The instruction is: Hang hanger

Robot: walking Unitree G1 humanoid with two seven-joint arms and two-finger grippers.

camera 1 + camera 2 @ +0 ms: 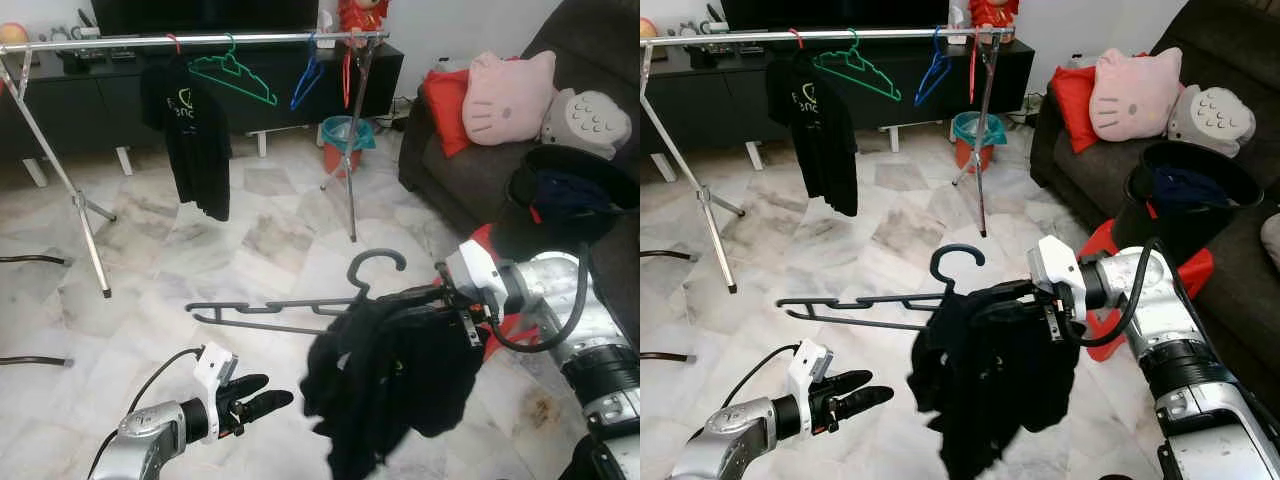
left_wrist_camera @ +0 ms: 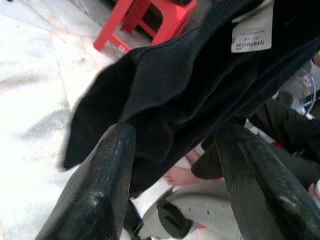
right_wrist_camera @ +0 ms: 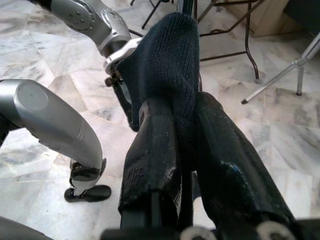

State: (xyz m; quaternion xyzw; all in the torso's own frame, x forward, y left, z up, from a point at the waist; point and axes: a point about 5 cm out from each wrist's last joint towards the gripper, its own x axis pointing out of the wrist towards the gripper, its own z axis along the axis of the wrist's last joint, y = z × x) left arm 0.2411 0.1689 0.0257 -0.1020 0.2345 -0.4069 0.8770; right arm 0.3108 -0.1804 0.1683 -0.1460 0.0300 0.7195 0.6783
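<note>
Hanger [image 1: 300,305] with a black shirt [image 1: 395,385] bunched on it is sitting clamped in the right gripper [image 1: 432,297] jaws. Left gripper [image 1: 262,395] is hovering open-jawed just beside the shirt. Carrying step; next it's needing a walk to the rail [image 1: 200,40].

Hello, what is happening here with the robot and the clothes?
The right gripper is shut on a grey hanger with a black garment bunched on one end, held up above the floor. The left gripper is open, low beside the garment. The rack stands further off with a black shirt and some bare hangers, so the grey hanger is not yet hung.
</note>
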